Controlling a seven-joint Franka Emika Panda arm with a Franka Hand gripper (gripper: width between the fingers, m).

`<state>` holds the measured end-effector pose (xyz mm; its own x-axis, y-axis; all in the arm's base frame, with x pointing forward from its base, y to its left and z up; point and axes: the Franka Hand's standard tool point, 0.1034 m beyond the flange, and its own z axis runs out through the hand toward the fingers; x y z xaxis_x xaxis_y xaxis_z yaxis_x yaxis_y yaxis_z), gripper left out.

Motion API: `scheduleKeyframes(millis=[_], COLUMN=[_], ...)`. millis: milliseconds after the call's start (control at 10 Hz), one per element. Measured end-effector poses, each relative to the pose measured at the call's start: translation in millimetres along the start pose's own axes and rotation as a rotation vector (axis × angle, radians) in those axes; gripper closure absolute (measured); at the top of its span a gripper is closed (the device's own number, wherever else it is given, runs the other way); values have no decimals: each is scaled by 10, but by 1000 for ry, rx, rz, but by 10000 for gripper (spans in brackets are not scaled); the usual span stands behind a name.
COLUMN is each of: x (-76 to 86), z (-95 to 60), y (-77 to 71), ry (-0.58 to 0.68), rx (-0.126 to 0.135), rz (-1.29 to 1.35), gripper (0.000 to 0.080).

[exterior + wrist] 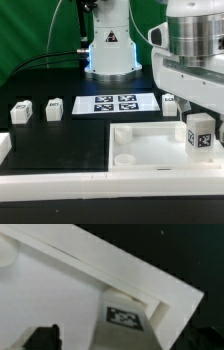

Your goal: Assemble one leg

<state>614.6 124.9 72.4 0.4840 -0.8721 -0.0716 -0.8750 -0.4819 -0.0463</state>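
The leg (200, 135), a small white post with a black-and-white tag, stands upright in the corner socket of the large white tray (140, 150) on the exterior view's right. My gripper (198, 112) is right above it. In the wrist view the leg (125, 317) runs down into the corner of the tray (60, 286). It lies between my dark fingertips (42, 336), with a white gap showing on each side. My gripper (125, 343) is open around the leg and does not press on it.
Two more white legs (20, 112) (53, 108) lie on the black table at the exterior view's left, and another leg (168, 100) lies behind the tray. The marker board (113, 102) lies in front of the robot base (110, 50).
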Motion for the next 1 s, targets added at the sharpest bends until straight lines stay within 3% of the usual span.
scheduleKeyframes(millis=[500, 1000], x=[-22, 110], z=[6, -48], y=[31, 52], ry=[10, -12], rx=[-44, -58], rz=[-601, -1092], gripper=[150, 150])
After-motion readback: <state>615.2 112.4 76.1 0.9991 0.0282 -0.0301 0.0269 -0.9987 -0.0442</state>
